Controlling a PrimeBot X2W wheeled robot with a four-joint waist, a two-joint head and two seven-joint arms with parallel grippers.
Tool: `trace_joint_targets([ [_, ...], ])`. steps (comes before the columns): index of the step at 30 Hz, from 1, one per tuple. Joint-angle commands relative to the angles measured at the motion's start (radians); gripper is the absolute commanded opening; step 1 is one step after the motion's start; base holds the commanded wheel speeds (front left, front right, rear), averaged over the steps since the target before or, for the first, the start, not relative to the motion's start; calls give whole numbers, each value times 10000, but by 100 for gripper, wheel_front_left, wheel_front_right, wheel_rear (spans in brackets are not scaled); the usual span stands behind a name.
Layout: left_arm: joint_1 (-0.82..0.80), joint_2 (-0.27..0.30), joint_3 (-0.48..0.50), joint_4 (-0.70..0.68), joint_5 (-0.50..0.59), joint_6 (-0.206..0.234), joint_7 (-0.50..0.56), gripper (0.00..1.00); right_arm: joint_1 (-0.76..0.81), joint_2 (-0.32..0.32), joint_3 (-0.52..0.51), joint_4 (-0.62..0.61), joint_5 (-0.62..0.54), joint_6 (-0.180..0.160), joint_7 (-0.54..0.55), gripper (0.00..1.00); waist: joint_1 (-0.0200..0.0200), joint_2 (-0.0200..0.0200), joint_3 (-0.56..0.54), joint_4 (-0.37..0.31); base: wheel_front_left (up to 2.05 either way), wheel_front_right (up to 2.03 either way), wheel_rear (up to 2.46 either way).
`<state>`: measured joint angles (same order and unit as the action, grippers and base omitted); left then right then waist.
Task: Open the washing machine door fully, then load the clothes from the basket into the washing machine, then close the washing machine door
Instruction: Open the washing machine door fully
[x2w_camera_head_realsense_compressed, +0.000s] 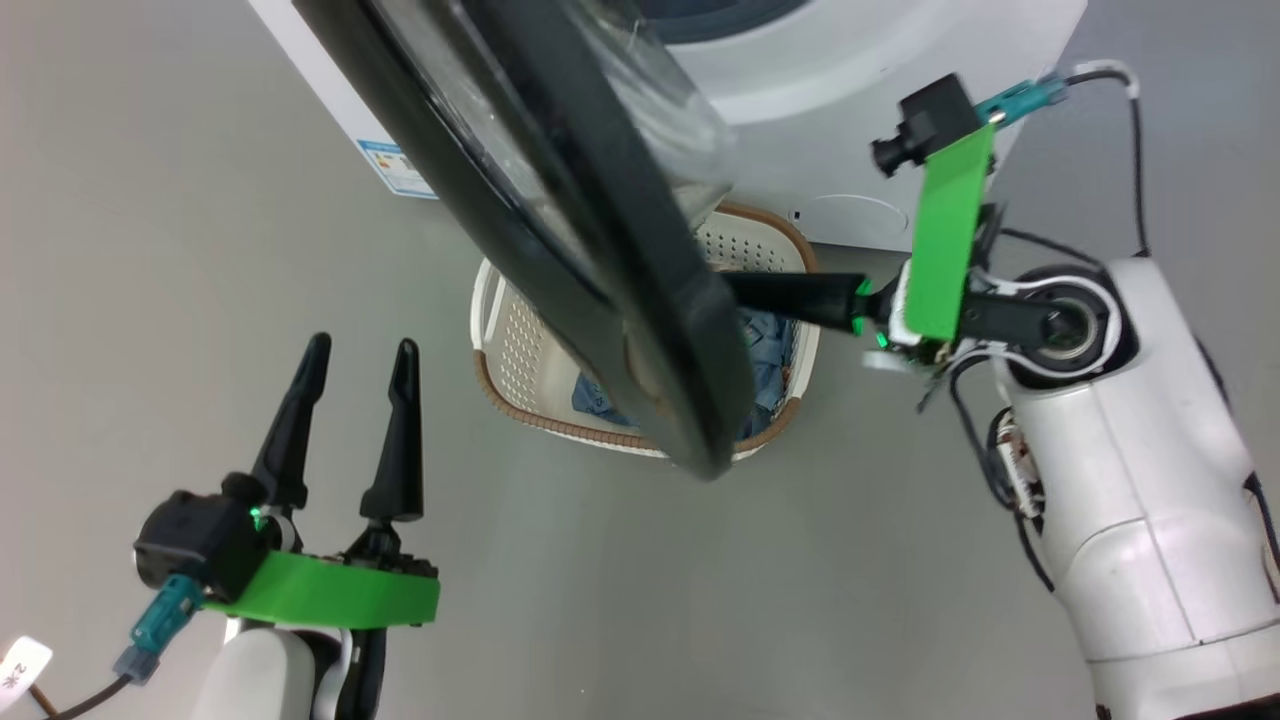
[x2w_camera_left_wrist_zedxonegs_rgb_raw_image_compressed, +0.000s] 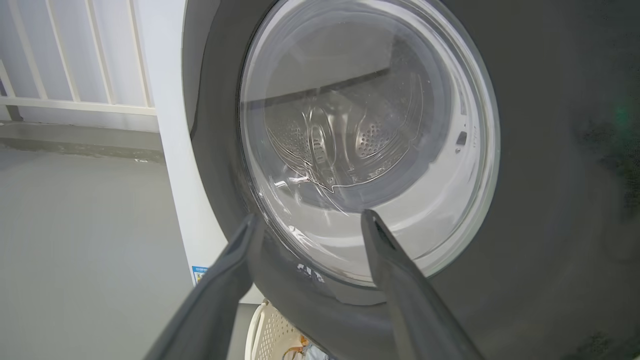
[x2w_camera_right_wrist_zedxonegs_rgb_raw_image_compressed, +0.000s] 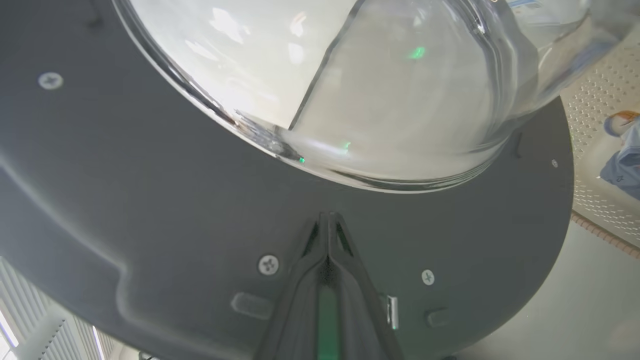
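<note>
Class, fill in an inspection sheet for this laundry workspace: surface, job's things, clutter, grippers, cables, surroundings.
Surface: smooth grey floor.
Job's things: big white front-loading washing machine; its round black-rimmed glass door stands open, overlapping the cream perforated plastic basket with brown rim in the head view; light blue fabric clothes lie in the basket.
Clutter: nothing seen.
Grippers: left gripper open, holding nothing; right gripper shut, tips at the door's dark inner face.
Cables: black cable loops beside the right arm.
Surroundings: white railing left of the machine.
</note>
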<state>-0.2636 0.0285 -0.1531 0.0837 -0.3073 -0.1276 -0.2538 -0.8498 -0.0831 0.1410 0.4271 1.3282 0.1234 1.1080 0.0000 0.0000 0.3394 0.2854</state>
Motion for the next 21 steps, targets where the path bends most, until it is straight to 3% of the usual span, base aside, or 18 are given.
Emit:
trace_joint_targets([
  [1, 127, 218, 369, -229, 81, -31, -80, 100, 124, 329, 272, -371, 154, 73, -15, 0, 0, 0, -50, 30, 0, 0, 0],
  [10, 299, 217, 543, -97, 137, -31, -80, 100, 386, 329, 2446, -391, 1614, 73, -861, 0, 0, 0, -348, 127, 0, 0, 0],
  [21, 428, 217, 824, 172, 154, -31, -80, 100, 359, 329, 4276, -239, 2905, 73, -2105, 0, 0, 0, -521, 116, 0, 0, 0],
])
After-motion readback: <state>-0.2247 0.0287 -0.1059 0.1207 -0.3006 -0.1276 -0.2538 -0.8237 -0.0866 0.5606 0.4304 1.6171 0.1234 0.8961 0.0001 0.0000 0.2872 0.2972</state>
